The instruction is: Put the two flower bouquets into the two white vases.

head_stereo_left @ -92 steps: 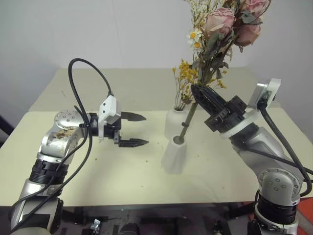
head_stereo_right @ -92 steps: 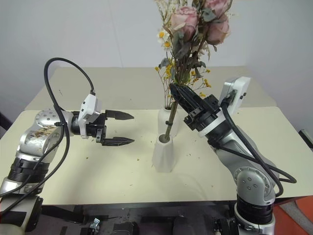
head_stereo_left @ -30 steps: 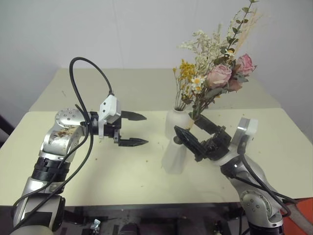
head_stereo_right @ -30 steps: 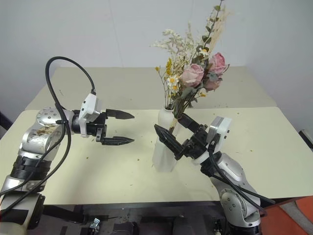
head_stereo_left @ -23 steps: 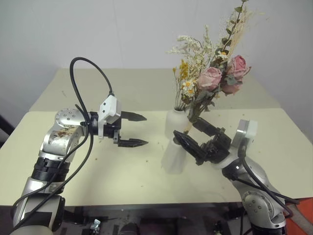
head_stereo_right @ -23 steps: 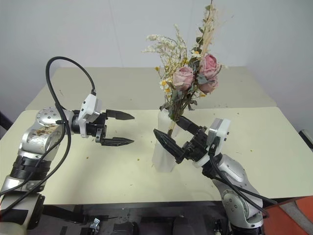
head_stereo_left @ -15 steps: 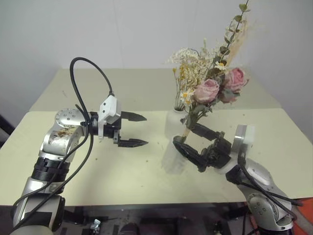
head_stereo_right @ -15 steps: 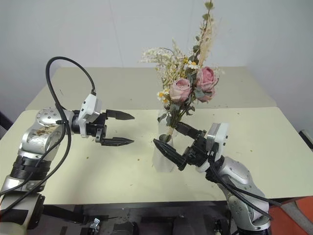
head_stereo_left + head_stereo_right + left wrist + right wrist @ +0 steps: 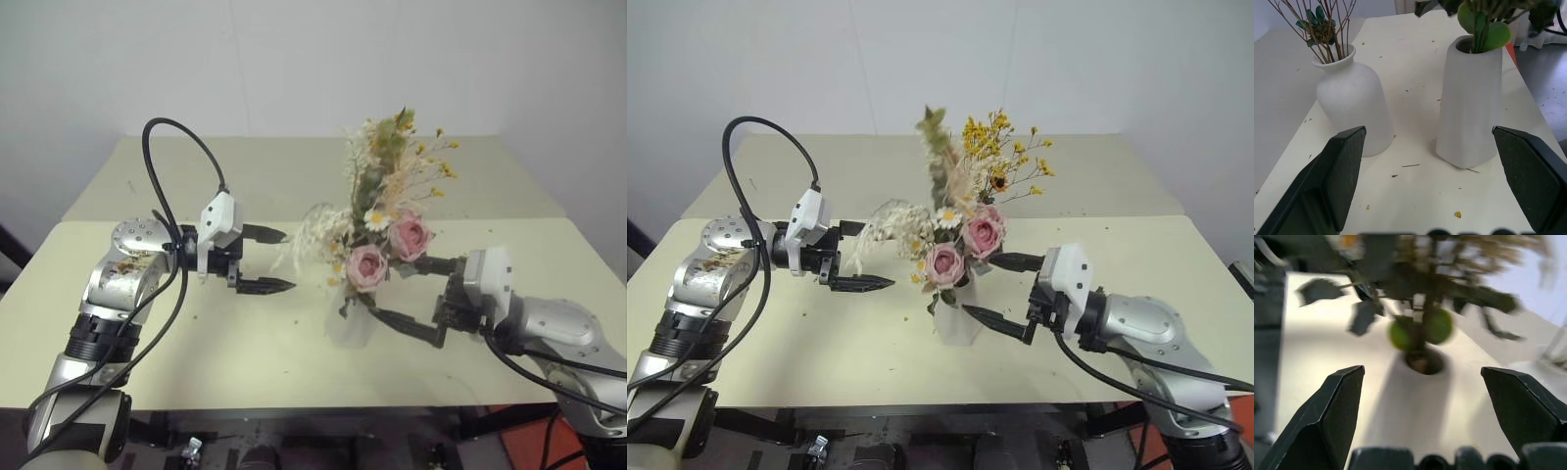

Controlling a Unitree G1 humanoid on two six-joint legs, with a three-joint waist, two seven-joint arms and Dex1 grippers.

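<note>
The rose bouquet (image 9: 389, 250) stands in the cone-shaped white vase (image 9: 958, 323), leaning to the left with its pink heads low over the rim. Behind it the yellow spray (image 9: 1004, 147) rises from the bottle-shaped vase (image 9: 1352, 105), whose body the roses cover in the eye views. My right gripper (image 9: 984, 287) is open just right of the cone vase, pointing at it and holding nothing. The vase mouth (image 9: 1424, 361) lies ahead between its fingers. My left gripper (image 9: 276, 260) hangs open and empty left of both vases.
Both vases stand mid-table on the beige tabletop (image 9: 245, 343), which is dotted with dried flower crumbs. A second beige table (image 9: 274, 166) adjoins it at the back, against a white wall. The near table edge runs well below both grippers.
The rose bouquet has sunk deeper into the cone vase and tipped left. My right gripper, now open, has rolled and drawn back to the right. The left arm has not moved.
</note>
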